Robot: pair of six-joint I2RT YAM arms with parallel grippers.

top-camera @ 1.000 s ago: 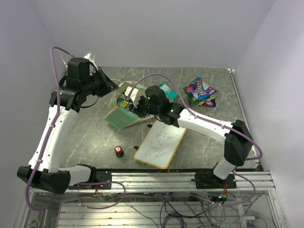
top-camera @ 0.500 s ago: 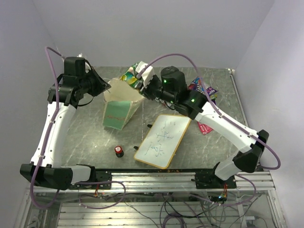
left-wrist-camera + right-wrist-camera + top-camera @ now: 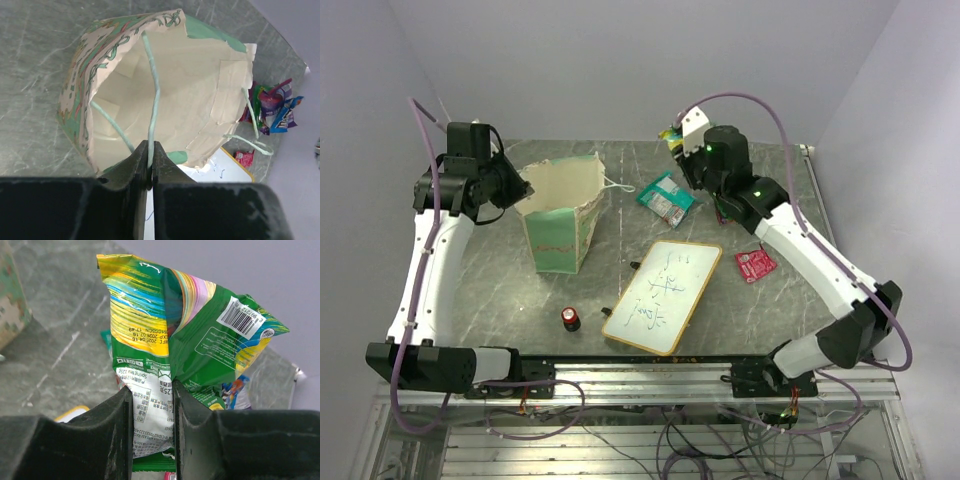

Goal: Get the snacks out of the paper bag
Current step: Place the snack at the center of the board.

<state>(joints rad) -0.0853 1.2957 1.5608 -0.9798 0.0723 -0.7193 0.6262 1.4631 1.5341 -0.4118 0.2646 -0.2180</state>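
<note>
Left pincer (image 3: 150,150) is seen closed, fingers together, with a thin string handle (image 3: 152,95) of the paper bag (image 3: 560,235) pinched between them. The bag is stood upright on the left half of the table (image 3: 500,290), mouth open and facing up. In the left wrist view the cream inside is seen from above, and the second handle is hung loose over the far rim.

Right pincer (image 3: 151,390) is clamped on a green-and-yellow packet (image 3: 200,340), gripped at its lower edge. The barcode corner is pointed up and to the right. In the top view this pincer is held high over the far side of the table, well apart from the bag.

A green-and-white packet (image 3: 666,198) is laid flat on the table, right of the bag and just beyond the whiteboard (image 3: 662,295). A small pink-red packet (image 3: 756,265) is laid just beside the whiteboard's right edge. A pile of multicoloured packets (image 3: 272,107) is seen past the bag in the left wrist view; in the top view it is mostly hidden behind the right arm.

A red-capped black cylinder (image 3: 570,318) is stood near the front, left of the whiteboard.
</note>
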